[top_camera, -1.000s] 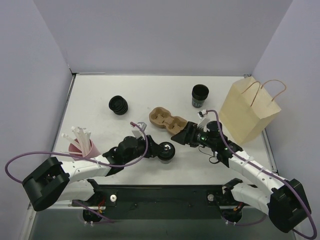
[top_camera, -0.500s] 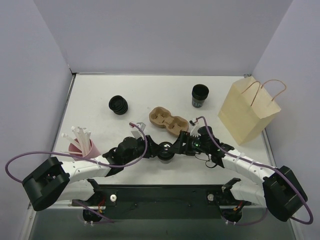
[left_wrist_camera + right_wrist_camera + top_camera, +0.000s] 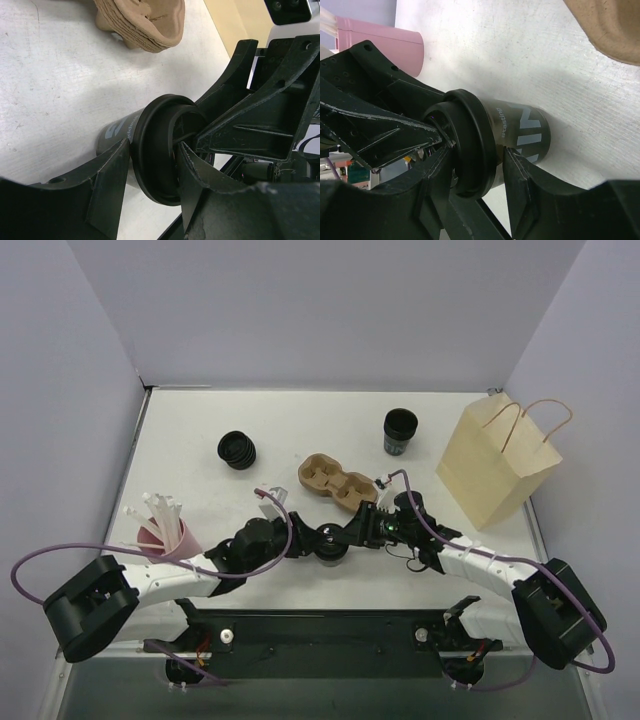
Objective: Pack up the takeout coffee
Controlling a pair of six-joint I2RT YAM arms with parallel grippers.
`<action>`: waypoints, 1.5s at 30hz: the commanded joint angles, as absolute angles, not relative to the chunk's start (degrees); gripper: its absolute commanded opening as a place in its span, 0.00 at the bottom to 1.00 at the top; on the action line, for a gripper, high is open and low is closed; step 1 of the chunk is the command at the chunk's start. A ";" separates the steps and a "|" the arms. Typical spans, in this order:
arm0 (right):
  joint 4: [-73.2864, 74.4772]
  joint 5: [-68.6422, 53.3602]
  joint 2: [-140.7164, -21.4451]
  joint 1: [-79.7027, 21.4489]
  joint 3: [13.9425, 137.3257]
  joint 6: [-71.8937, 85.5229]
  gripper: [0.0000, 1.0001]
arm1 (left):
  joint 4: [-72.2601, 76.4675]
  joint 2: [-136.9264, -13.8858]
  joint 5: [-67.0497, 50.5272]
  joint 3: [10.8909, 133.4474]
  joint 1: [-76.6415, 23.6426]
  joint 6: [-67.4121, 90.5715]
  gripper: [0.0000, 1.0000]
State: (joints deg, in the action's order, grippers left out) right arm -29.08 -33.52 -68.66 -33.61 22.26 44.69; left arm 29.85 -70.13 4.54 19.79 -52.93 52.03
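Note:
The takeout coffee (image 3: 333,542), a small black cup with a round black lid, sits on the table just in front of the brown pulp carrier (image 3: 335,482). Both grippers meet at it. My left gripper (image 3: 318,540) comes from the left and is shut on the cup (image 3: 117,132), its fingers bracketing the lid at the left gripper (image 3: 154,150). My right gripper (image 3: 350,532) comes from the right. In the right wrist view the right gripper (image 3: 477,152) has one finger on the lid and the other against the cup (image 3: 525,132) wall below the rim.
A tan paper bag (image 3: 497,465) stands at the right. A stack of lidless black cups (image 3: 400,430) is behind the carrier (image 3: 145,22), and a stack of black lids (image 3: 238,450) lies at the back left. A pink cup of white sticks (image 3: 160,530) stands at the left.
My right gripper has moved left from beside the carrier to the cup and closed its fingers onto it. The left gripper has kept its hold and hardly moved.

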 commanded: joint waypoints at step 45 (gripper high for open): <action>-0.26 -44.21 -80.33 -34.80 42.54 13.36 0.31 | 6.85 -61.96 -21.53 26.90 -37.62 38.23 0.60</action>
